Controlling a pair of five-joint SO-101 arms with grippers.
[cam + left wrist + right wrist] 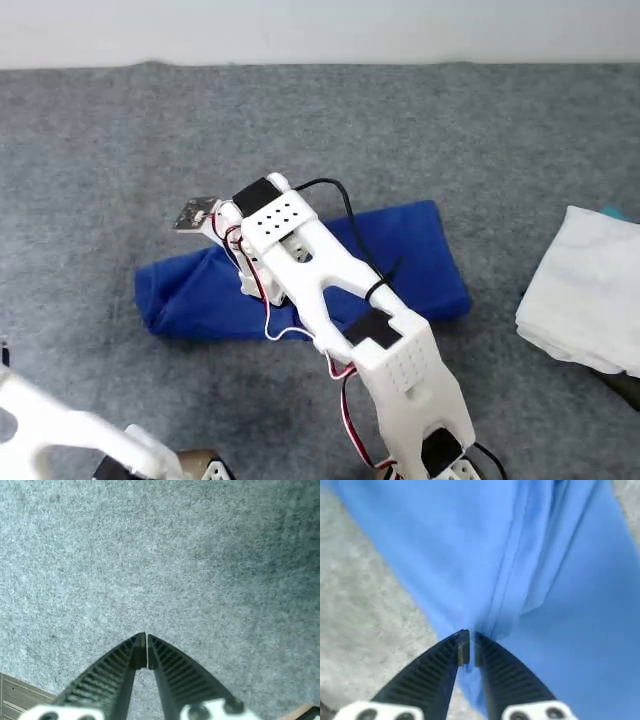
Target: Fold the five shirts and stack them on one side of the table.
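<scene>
A blue shirt (420,255) lies folded into a long band across the middle of the grey felt table (120,140). My right arm (330,290) stretches over it from the near edge. My right gripper (468,649) points down at the band's left part, and its fingers are shut on a ridge of the blue shirt (560,580) by the cloth's edge. At the near left corner my left gripper (146,652) is shut, with nothing in it, above bare felt (165,555). Part of the left arm (60,430) is seen there from above.
A pile of folded white cloth (590,285) sits at the table's right edge, with a bit of teal (618,213) showing behind it and a dark thing (622,385) just in front. A wall runs along the table's far side.
</scene>
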